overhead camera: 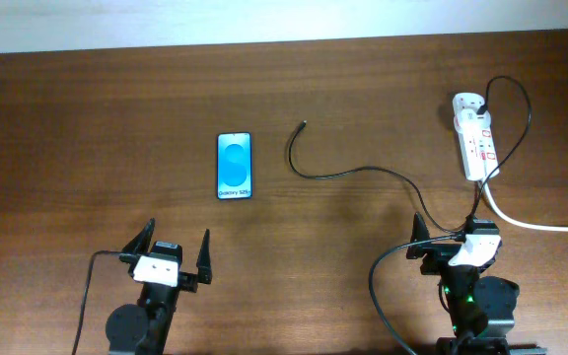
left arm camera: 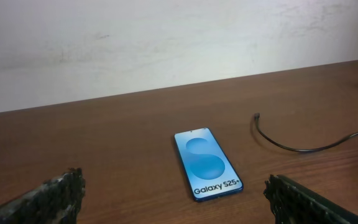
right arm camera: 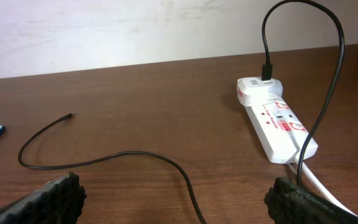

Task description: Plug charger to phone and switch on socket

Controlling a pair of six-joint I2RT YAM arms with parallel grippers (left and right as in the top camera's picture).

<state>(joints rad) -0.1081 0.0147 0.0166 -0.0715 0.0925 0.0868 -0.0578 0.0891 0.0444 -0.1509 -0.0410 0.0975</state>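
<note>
your left gripper (overhead camera: 177,237) sits at the near edge of the table (overhead camera: 87,118), low on the left. its two fingers are spread wide apart and there is nothing between them. from its wrist view you look straight out between the finger pads (left arm camera: 58,196) at the phone.

the phone (overhead camera: 234,166) lies flat on the wood beyond that gripper and a little to its right, well apart from it. the screen faces up, bright blue, with the "galaxy s25" text at the end nearest you. its long sides run away from you.

to the right of the phone you find the charger (overhead camera: 348,171), a thin black cable. its plug tip (overhead camera: 305,123) lies free on the table, near the phone's far right corner but not touching it. from the tip the cable curls back toward you, then runs right across the wood toward your right arm.

your right gripper (overhead camera: 449,237) is at the near edge on the right, fingers wide open and holding nothing. the cable passes close by it on the table.

beyond it, at the far right, lies the socket (overhead camera: 476,148), a white strip with red marks on top. a white plug (right arm camera: 258,88) sits at its far end with the black cable rising from it in a tall loop. you cannot tell how the switches stand. a thick white cord (overhead camera: 531,222) leaves its near end and runs off to the right.
</note>
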